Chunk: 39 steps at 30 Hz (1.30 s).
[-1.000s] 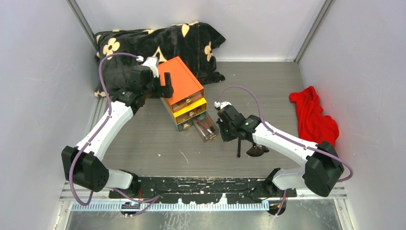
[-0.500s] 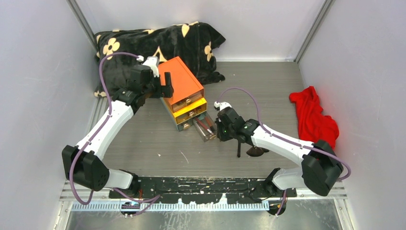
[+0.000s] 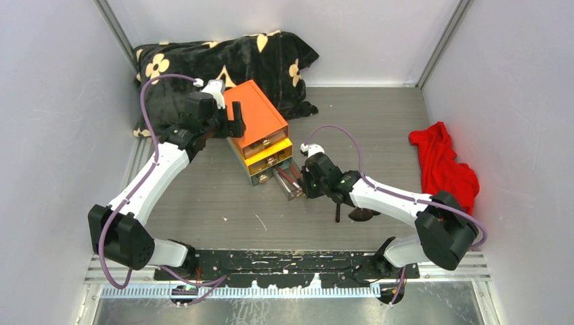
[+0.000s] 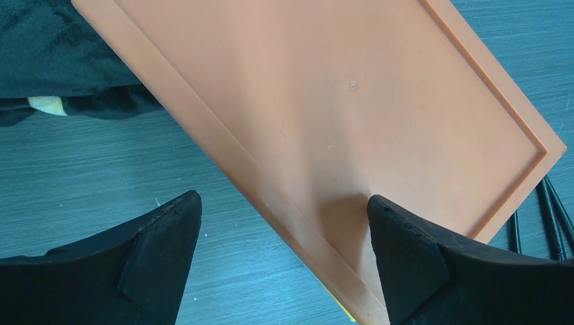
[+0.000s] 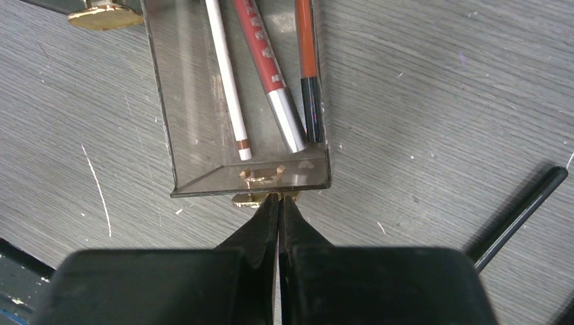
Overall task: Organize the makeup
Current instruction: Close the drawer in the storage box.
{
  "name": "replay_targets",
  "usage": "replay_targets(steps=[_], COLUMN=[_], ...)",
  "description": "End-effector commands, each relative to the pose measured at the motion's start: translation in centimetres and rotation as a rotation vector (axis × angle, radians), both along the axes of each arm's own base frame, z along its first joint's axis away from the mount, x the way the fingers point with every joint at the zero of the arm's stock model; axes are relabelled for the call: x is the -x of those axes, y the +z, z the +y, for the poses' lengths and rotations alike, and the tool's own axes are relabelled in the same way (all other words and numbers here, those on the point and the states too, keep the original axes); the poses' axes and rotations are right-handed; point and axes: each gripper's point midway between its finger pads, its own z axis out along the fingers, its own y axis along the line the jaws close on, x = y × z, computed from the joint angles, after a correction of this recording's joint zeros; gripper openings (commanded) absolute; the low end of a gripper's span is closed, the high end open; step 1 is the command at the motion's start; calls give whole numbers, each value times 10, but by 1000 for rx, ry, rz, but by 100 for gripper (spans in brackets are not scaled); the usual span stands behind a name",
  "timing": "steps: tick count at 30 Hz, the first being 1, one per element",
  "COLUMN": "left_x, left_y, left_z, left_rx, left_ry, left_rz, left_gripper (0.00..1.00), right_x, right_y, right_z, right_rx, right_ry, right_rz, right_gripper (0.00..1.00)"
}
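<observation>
The orange-topped box (image 3: 256, 115) stands at mid-table with its lowest clear drawer (image 3: 290, 181) pulled out. In that drawer (image 5: 203, 101) lie a white pencil (image 5: 227, 81), a red tube (image 5: 267, 68) with a silver end, and an orange-and-black pencil (image 5: 308, 68). My right gripper (image 5: 279, 198) is shut, its tips against the drawer's gold knob (image 5: 250, 200). My left gripper (image 4: 283, 198) is open and straddles the left edge of the orange top (image 4: 352, 101). One finger is over the table, the other over the lid. A black brush (image 3: 338, 208) lies on the table by the right arm.
A black flowered blanket (image 3: 223, 57) is bunched behind the box in the back left corner. The red cloth (image 3: 443, 162) lies at the right wall. More thin black brushes (image 4: 552, 217) lie on the table by the right arm. White walls close in three sides.
My right gripper has moved left, up to the front of the pulled-out drawer. The left arm has stayed at the box.
</observation>
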Motion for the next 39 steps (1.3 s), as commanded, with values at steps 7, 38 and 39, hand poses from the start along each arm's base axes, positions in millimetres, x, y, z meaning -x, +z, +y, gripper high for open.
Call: replay_targets(steps=[7,38,39], left_x=[1,-29,-30], left_y=[-11,38,37], left_z=[6,-16,-19], left_rx=[-30,-20,-14], left_ry=[8,-106,-114], left_rz=[16,-86,-85], left_gripper=[88,62,60], right_x=[-24,-22,-22], right_y=[13,-4,-4], right_z=[12,13,13], right_rx=[-33,2,3], right_ry=[-19,-8,-8], right_rz=[-99,-55,-54], right_gripper=[1,1,1])
